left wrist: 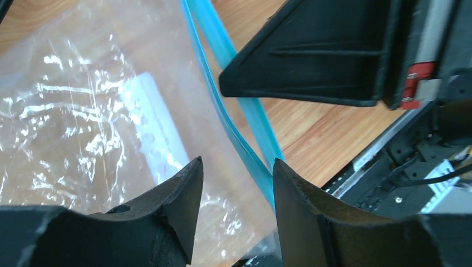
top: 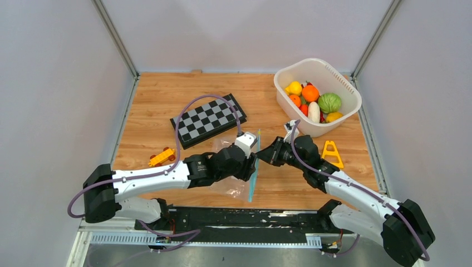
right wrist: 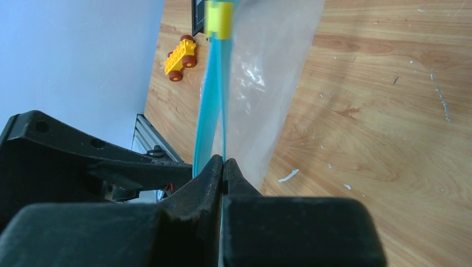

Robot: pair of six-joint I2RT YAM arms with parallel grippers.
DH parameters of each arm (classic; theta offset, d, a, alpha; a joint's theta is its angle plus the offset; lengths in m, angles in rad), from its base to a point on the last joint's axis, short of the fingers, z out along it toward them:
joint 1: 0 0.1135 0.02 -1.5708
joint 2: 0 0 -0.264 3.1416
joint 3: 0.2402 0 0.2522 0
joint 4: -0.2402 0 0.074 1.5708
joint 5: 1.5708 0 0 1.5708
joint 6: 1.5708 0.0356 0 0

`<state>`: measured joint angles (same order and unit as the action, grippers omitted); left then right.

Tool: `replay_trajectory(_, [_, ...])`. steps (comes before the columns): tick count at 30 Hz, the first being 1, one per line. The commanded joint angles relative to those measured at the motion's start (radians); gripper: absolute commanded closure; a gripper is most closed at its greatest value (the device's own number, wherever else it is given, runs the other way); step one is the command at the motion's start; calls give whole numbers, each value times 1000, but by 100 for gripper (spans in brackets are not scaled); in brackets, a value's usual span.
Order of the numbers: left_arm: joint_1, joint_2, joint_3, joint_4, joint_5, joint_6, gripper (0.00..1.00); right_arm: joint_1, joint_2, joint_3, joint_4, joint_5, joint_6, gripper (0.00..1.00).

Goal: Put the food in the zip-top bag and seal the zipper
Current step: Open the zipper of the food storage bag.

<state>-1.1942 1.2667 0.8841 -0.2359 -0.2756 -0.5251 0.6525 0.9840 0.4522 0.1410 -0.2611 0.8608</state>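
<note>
Wooden tabletop (top: 161, 105) between grey walls fills the top view. At lower centre lies the clear, crinkly zip-top bag (top: 231, 189). Its thin teal-blue zipper strip (top: 252, 189) runs up and down the frame, so the mouth faces right and the pouch spreads left. The food, small plastic toy fruits and vegetables (top: 320, 103), sits in a white plastic basket (top: 289, 69) at upper right, well apart from the bag.

In the left wrist view, the left gripper (left wrist: 236, 167) stands part open with nothing clamped. The strip slants down into the gap.

In the right wrist view, the right gripper (right wrist: 224, 164) is pinched tight on the strip, which climbs the frame to a yellow tab (right wrist: 218, 19).

Opening the mouth seems to be the step in hand. The left claw should probably nip one lip only and draw it gently away, across the strip's length.
</note>
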Motion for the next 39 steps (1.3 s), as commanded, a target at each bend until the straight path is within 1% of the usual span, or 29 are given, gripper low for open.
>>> replay_trajectory(1, [0,16,36,-52,-71,2,44,7,-30,48,-14,21,-27,100])
replay_trajectory(7, [1,-2,8,-10,-75,-14,50,6,-45,49,-50,37,-41,100])
replay_trajectory(12, [1,11,20,-16,-80,-7,50,6,-50,47,-41,16,-42,100])
replay_trajectory(17, [1,49,21,11,-35,-13,50,6,-58,51,-37,8,-37,100])
replay_trajectory(20, [0,48,-7,60,-4,-27,53,6,-71,49,-44,14,-38,100])
replay_trajectory(21, [0,44,-16,75,5,-27,56,6,-73,47,-44,14,-40,100])
replay_trajectory(23, [0,37,-27,95,12,-26,66,6,-71,42,-47,14,-44,100])
replay_trajectory(24, [0,31,-26,89,2,-27,74,6,-67,39,-51,16,-51,100])
replay_trajectory(25, [1,24,-24,77,-20,-28,85,6,-66,39,-61,18,-63,100])
replay_trajectory(26, [1,14,-20,53,-55,-32,92,6,-60,40,-78,20,-86,100])
replay_trajectory(27, [1,1,-13,6,-101,-32,96,6,-57,44,-102,19,-115,100])
replay_trajectory(29, [5,-31,1,-73,-230,-41,100,6,-55,57,-180,19,-189,100])
replay_trajectory(32, [7,-92,8,-170,-362,-56,100,5,-70,69,-281,8,-287,100])
replay_trajectory(35, [7,-150,4,-214,-423,-76,100,4,-98,83,-352,-4,-351,100])
replay_trajectory(39, [6,-180,9,-244,-429,-97,100,5,-119,112,-411,30,-364,100])
